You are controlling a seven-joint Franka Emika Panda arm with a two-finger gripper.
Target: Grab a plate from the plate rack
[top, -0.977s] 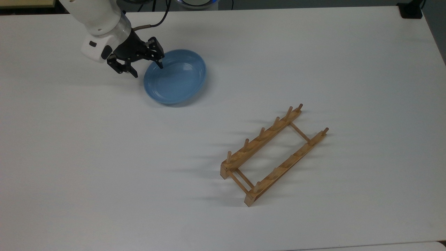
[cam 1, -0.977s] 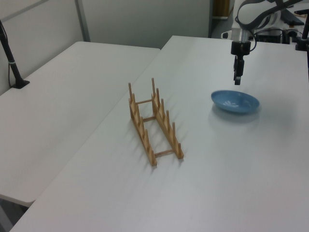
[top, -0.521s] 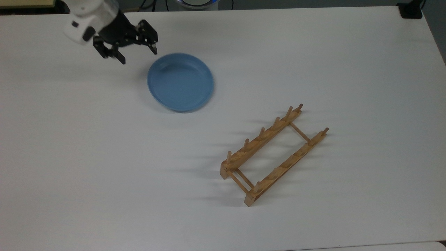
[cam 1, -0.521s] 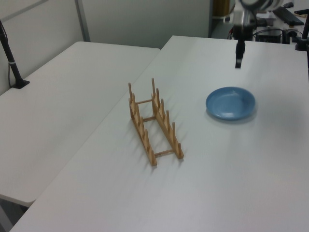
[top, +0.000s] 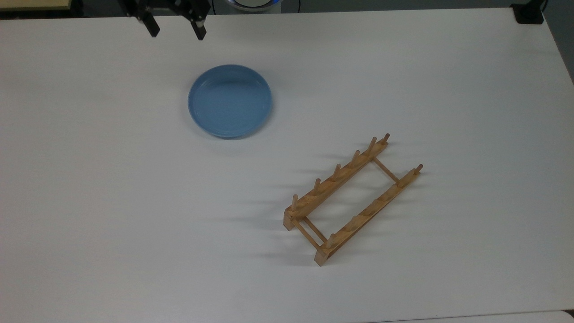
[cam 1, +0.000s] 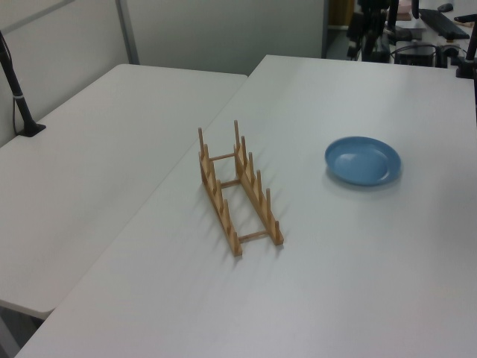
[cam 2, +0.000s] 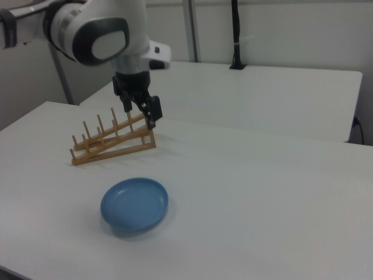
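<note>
White tabletop (top: pixel 403 67) fills most of what I see, with a second pale table alongside it. At about ten o'clock from the middle in the top view, the plate (top: pixel 230 100) now lies free but still rocking, where a second ago it was tipped up with a finger at its rim. The plate rack (top: pixel 352 200) sits well apart from it, toward four o'clock, bare between its pegs. Since then the gripper (top: pixel 175 25) has let go and risen away to eleven o'clock of the plate, its jaws spread wide around nothing. To my eye the plate is out and set down, so the job looks essentially finished.
</note>
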